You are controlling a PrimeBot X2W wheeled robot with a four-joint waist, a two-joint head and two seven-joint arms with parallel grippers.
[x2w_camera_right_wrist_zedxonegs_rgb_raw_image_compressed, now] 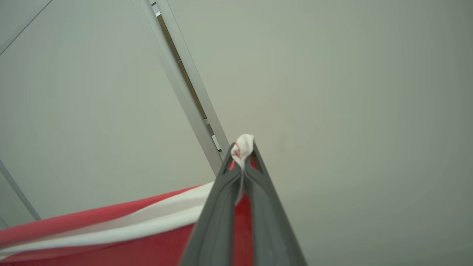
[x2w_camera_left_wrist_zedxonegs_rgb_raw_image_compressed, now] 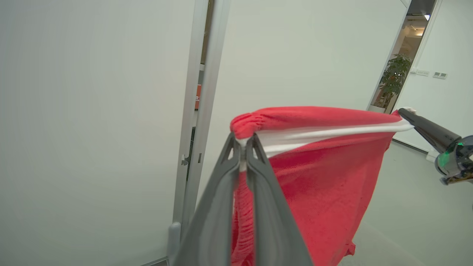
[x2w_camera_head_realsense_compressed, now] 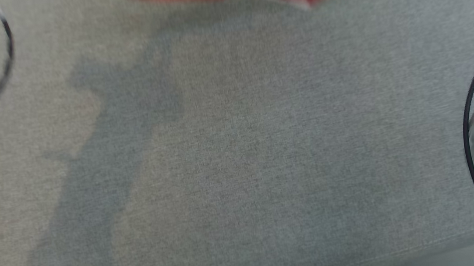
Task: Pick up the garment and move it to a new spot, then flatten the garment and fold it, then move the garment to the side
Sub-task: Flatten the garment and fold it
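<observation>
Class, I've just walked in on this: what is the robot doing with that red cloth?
The robot holds a red fabric garment with a white band up in the air, stretched between its two grippers. The left gripper is shut on one bunched corner and the right gripper is shut on the other end. The top edge runs taut between them and the rest hangs down. Below lies a grey cloth-covered table; the garment is not yet laid flat on it.
</observation>
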